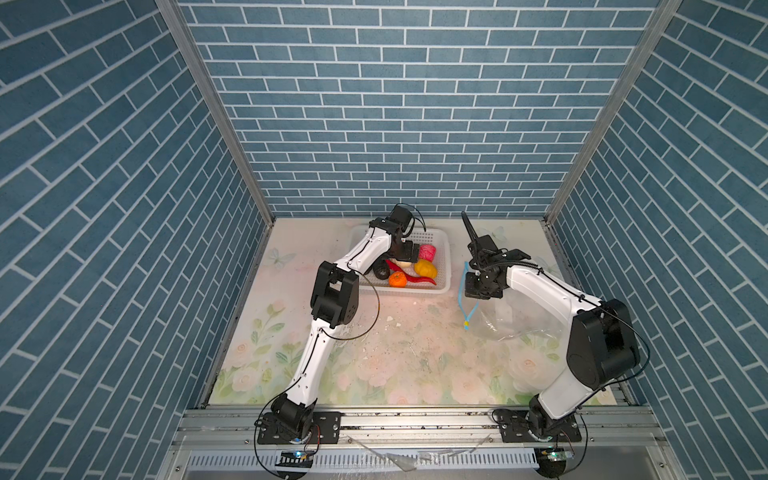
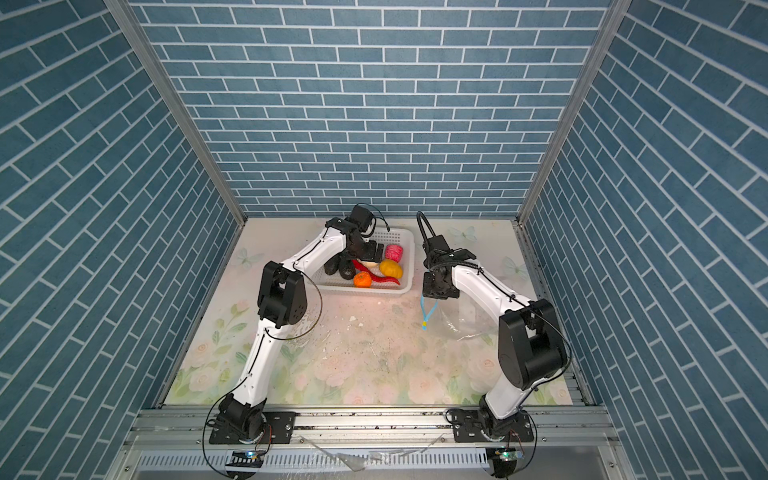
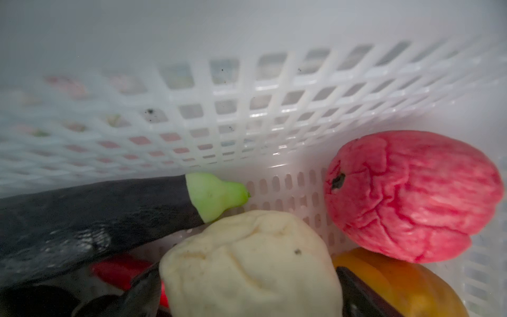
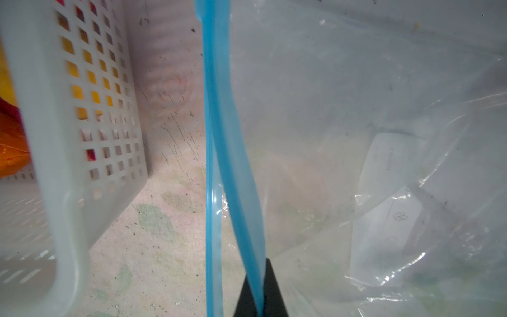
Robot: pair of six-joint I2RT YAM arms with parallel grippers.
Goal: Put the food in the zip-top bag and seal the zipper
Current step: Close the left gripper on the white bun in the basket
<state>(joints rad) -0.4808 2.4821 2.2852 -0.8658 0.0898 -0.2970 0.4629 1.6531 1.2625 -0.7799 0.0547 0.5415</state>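
Observation:
The food lies in a white basket: a pink piece, a yellow-orange one, an orange one, a red chilli and black lumps. My left gripper reaches down into the basket and stands open, one black finger on each side of the cream piece. To the right, the clear zip-top bag lies on the table. My right gripper is shut on its blue zipper and holds that edge up. The yellow tab hangs at the near end.
The basket wall stands close beside the raised zipper strip. A black lump with a green stem lies against the basket's side next to the cream piece. Small crumbs dot the floral table in front of the basket.

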